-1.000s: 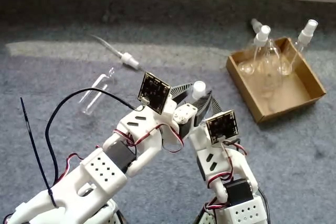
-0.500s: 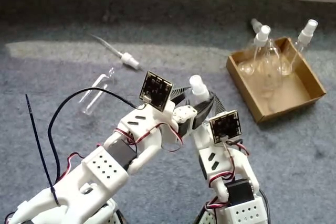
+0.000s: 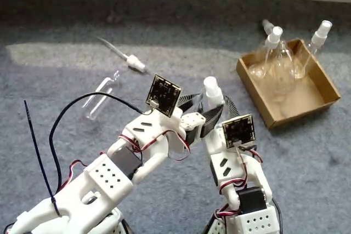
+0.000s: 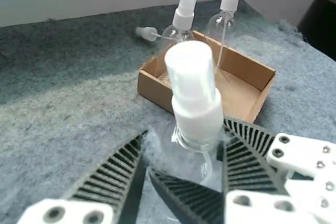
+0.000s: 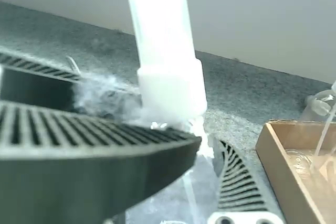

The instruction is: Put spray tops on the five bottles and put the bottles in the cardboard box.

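Clear bottle [image 3: 211, 89], white cylindrical spray top on, upright near bench [image 3: 164, 53] middle, gripped by ribbed black fingers of right gripper [image 3: 218, 111]. Left gripper [image 3: 190, 101] just beside it, grip cannot tell. Bench fuzzy, grey.

My right gripper [image 3: 218, 107], holding the clear plastic bottle w/ white spray top [image 3: 211, 88], moved slightly outward & twd the brown cardboard box [image 3: 253, 96].

Grey carpet [image 3: 66, 36] bears box [image 3: 253, 94], bottle [image 3: 101, 98], spray top [image 3: 130, 60].
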